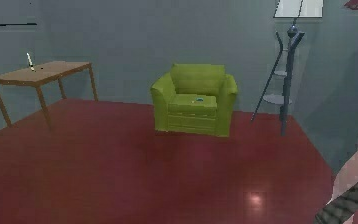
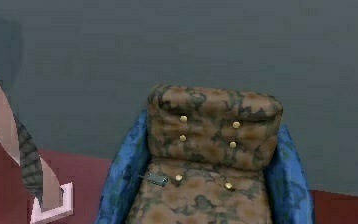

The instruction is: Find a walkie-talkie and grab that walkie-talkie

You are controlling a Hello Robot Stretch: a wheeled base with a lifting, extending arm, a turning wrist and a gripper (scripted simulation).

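A small dark, flat thing [image 2: 155, 179] lies on the seat of a brown patterned armchair [image 2: 215, 125] with blue sides, near the seat's left edge; I cannot tell what it is. Across the room, a small blue thing [image 1: 198, 99] rests on the seat of a green armchair [image 1: 194, 100], too small to name. On a wooden table [image 1: 49, 73] at the forward view's left stands a thin pale upright thing [image 1: 30, 62].
Red floor [image 1: 137, 170] spreads between me and the green armchair. A blue-grey stand with a round shelf [image 1: 280, 85] rises at the forward view's right. My pink and grey striped arm shows at the arm side view's left. Grey walls lie behind.
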